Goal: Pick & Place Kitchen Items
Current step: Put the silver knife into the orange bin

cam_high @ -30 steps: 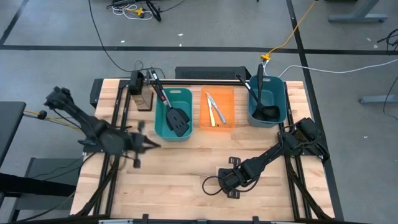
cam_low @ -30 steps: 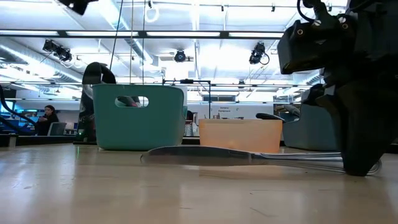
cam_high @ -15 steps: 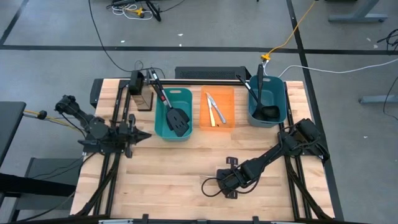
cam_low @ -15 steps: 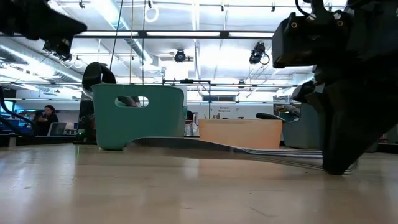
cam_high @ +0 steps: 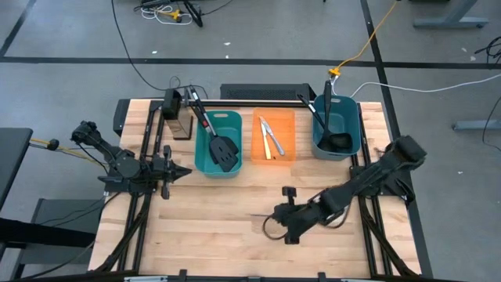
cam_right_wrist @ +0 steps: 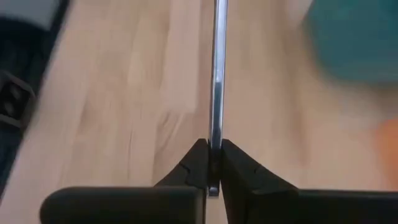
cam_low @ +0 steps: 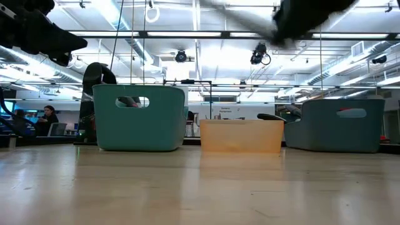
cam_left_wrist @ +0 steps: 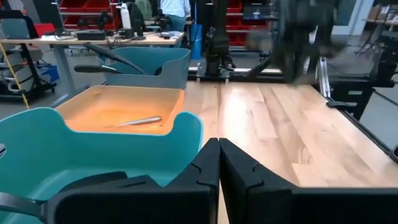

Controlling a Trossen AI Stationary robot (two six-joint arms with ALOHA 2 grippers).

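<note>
My right gripper (cam_high: 274, 218) is shut on a silver table knife (cam_right_wrist: 217, 81) over the table's near middle. In the low view the knife (cam_low: 240, 15) is a blur high above the tabletop. My left gripper (cam_high: 178, 170) is shut and empty, beside the near left corner of the left teal bin (cam_high: 205, 160). That bin holds two black spatulas (cam_high: 223, 149). The orange bin (cam_high: 286, 153) holds more knives (cam_high: 270, 137). The right teal bin (cam_high: 354, 125) holds black ladles (cam_high: 338, 141). My right gripper pinches the knife's near end (cam_right_wrist: 214, 146) between its two fingers. The fingers point toward the table's left and slant steeply down. The knife runs on straight ahead of the fingertips, edge-on. It is lifted clear of the table.
The three bins stand in a row along the far side. A dark box (cam_high: 177, 117) stands at the far left. A black cable loop (cam_high: 274, 229) hangs from my right gripper. Bare wood stretches across the table's near half (cam_high: 211, 235).
My right gripper has risen from the table with the knife. The knife lay flat, then its far end tipped up, and now it hangs clear above the tabletop. My left gripper has drawn back toward the table's left and far side, then kept still.
</note>
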